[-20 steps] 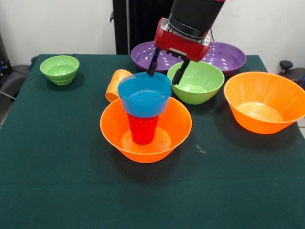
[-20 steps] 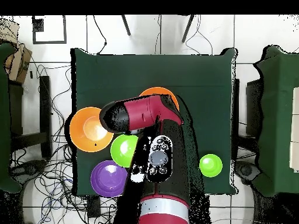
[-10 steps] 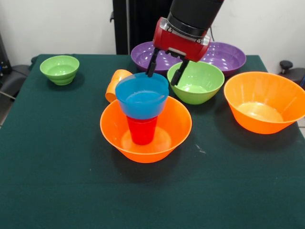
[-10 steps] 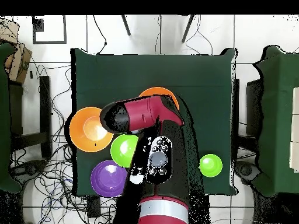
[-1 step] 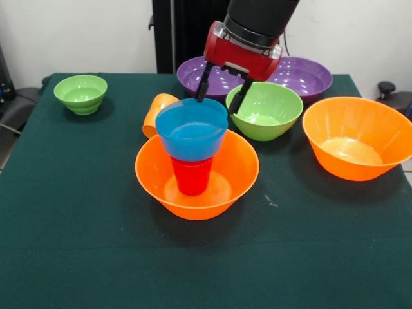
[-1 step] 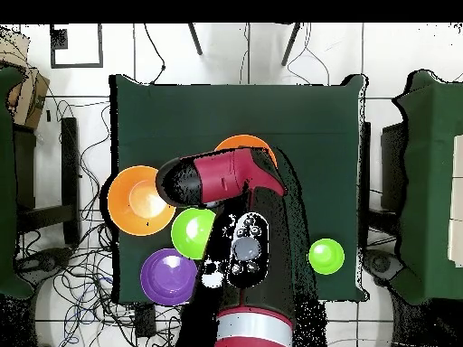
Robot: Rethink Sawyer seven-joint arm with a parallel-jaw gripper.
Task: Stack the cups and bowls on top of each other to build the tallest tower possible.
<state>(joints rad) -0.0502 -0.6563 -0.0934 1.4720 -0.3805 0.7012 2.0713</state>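
Observation:
The tower stands mid-table: a large orange bowl [image 5: 242,172] holds an upright red cup [image 5: 192,179], and a small blue bowl [image 5: 192,134] rests on the cup's mouth. My gripper [image 5: 217,104] hangs open and empty just above the blue bowl's far rim, touching nothing. An orange cup [image 5: 156,113] lies on its side behind the tower to the left. From overhead, my arm [image 6: 231,181] covers most of the tower, and only the far rim of the orange bowl [image 6: 242,142] shows.
A medium green bowl [image 5: 265,111] sits behind the tower to the right. Two purple bowls [image 5: 193,72] [image 5: 304,74] lie at the back, a second large orange bowl [image 5: 357,138] at the right and a small green bowl [image 5: 80,93] at the far left.
The open gripper has risen a little, away from the blue bowl. The blue bowl has shifted slightly left on the red cup.

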